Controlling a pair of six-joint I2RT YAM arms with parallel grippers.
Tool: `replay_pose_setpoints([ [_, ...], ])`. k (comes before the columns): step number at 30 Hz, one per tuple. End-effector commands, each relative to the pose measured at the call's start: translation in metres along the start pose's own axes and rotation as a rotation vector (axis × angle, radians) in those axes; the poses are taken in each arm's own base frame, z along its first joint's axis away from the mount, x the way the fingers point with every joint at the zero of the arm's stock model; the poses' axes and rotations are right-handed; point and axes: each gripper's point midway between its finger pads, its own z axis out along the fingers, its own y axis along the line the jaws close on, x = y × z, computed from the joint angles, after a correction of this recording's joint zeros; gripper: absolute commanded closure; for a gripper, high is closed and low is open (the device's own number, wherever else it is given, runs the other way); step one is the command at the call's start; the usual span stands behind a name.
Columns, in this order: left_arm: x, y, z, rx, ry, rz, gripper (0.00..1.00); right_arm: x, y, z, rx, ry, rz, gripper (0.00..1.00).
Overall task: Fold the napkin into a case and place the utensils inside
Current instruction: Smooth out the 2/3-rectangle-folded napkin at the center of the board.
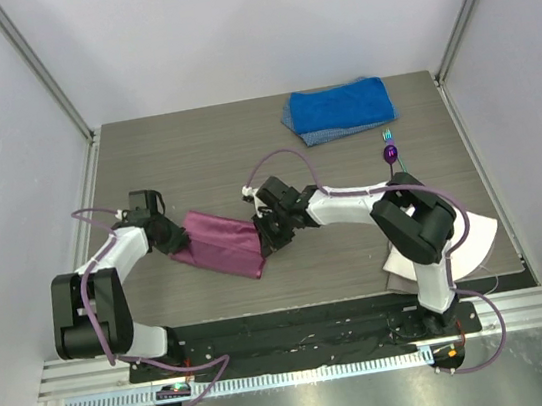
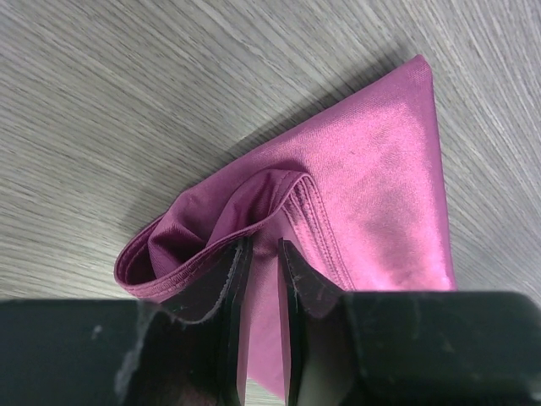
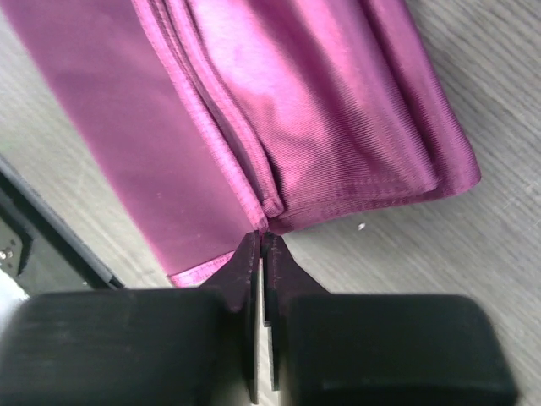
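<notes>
Now | left gripper (image 2: 264,254) jaws nearly closed, at a napkin (image 1: 220,238) layer beside its open fold | right gripper (image 3: 260,245) jaws pressed together on the opposite hem corner | napkin folded, lying mid-table (image 1: 195,163) | spoon (image 1: 389,154), fork (image 1: 387,134) close together, near blue towel (image 1: 337,110)

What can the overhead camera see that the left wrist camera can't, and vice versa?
Only overhead: the blue towel, spoon, fork, and the right gripper at one end of the napkin. Only left wrist: the napkin's open, pocket-like fold and its stitched hem. Both: the napkin and the left gripper part open at it.
</notes>
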Motion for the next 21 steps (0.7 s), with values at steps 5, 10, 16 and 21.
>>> replay_pose_setpoints([
  [5, -0.021, -0.014, -0.011, 0.051, -0.079, 0.011, 0.68, -0.037, 0.019, -0.022, -0.026, -0.085, -0.063, 0.72],
  [10, -0.018, -0.013, -0.012, 0.044, -0.056, 0.016, 0.65, -0.05, 0.034, -0.041, -0.058, -0.121, -0.089, 0.61],
  [16, -0.012, -0.017, -0.021, 0.104, -0.075, -0.021, 0.69, -0.042, 0.074, -0.035, -0.224, -0.101, -0.083, 0.58],
  [21, -0.01, -0.007, -0.015, 0.063, -0.076, -0.017, 0.73, -0.025, 0.106, -0.013, -0.339, -0.06, -0.084, 0.62],
])
